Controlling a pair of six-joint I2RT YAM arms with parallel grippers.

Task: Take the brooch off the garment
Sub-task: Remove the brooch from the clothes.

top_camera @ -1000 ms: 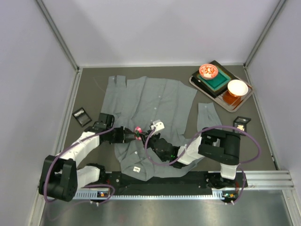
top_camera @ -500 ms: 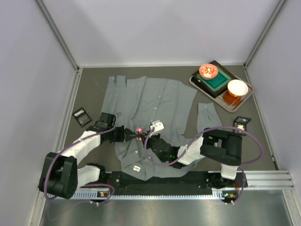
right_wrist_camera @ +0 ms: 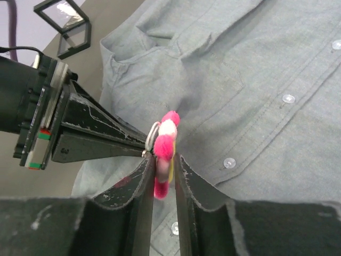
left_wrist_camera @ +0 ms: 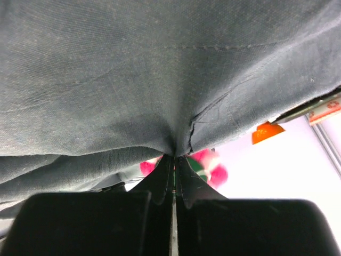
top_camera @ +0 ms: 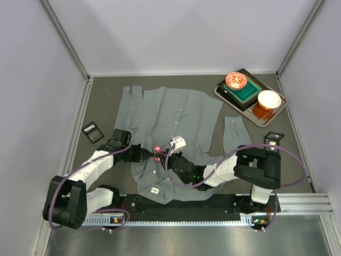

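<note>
So you're right in the fiddly bit: your left gripper [left_wrist_camera: 174, 160] is clamped tight on a fold of the garment [top_camera: 176, 114], just left of the brooch [right_wrist_camera: 165, 143], and the cloth puckers toward that pinch. The brooch sits on the near-left part of the shirt front. It's a fuzzy pink and white thing with what looks like a metal loop, standing between the fingers of your right gripper [right_wrist_camera: 164, 162]. Those jaws sit narrowly apart either side of it, and honestly I can't tell whether they're biting or just bracketing it. If it were me, I'd get a firm squeeze on the brooch body first, not the fluff. Then ease it away from the left claw so the cloth goes taut and the pin slides out rather than dragging the whole shirt. Hold the left pinch steady, because if it slips the fabric will probably just follow. Go slow, since the pin could snag the weave. Room-wise you've got plenty. The shirt lies spread on a dark grey table [top_camera: 106, 104] with pale walls [top_camera: 170, 37] round it. A tray [top_camera: 219, 90] with a red bowl [top_camera: 236, 80] and a white bowl [top_camera: 269, 98] sits at the far right. There's one small black frame [top_camera: 92, 132] out left and a second black frame [top_camera: 274, 140] out right, both well apart from the action.
</note>
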